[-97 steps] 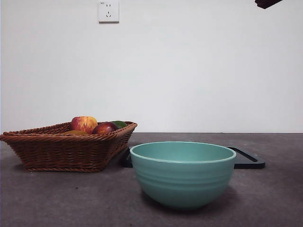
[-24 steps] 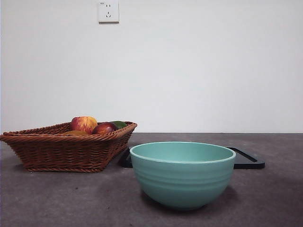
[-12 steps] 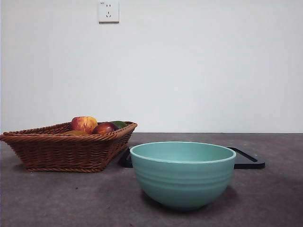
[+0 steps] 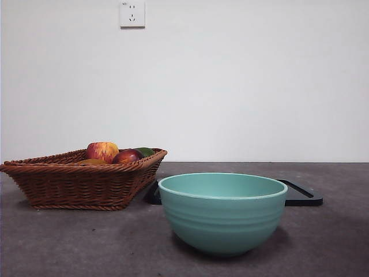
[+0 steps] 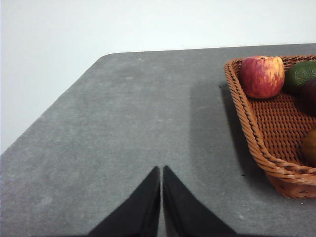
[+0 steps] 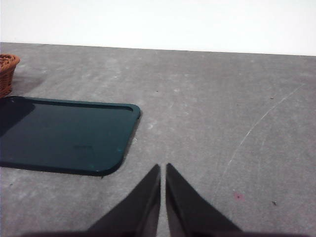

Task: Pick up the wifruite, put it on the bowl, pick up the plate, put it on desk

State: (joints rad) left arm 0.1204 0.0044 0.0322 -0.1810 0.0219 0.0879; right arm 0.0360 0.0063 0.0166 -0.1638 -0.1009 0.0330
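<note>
Front view, lower centre of frame: the bowl (image 4: 222, 212) stands upright on the desk (image 4: 86, 242), mouth upward, and nothing shows above its pale rim. At lower left sits a wicker basket (image 4: 81, 184) holding a red-and-yellow apple (image 4: 102, 151), a dark red fruit (image 4: 127, 156) and a green fruit (image 4: 146, 151). A dull brownish shape (image 4: 91, 163) barely clears the basket rim; it may be the wifruite, but too little shows to give its long axis or heading. In the left wrist view a brown rounded edge (image 5: 310, 146) at the right border of the frame may be the same fruit, cut off by the border. A dark flat tray (image 4: 300, 195), presumably the plate, lies on the desk behind the bowl; in the right wrist view its long side (image 6: 64, 134) runs across the left half of the frame. The left gripper (image 5: 161, 170) and right gripper (image 6: 163, 168) each show jaws pressed together, holding nothing, over bare desk. Neither arm appears in the front view. Judged progress: no step is done; the fruit transfer and the plate move both remain.
</note>
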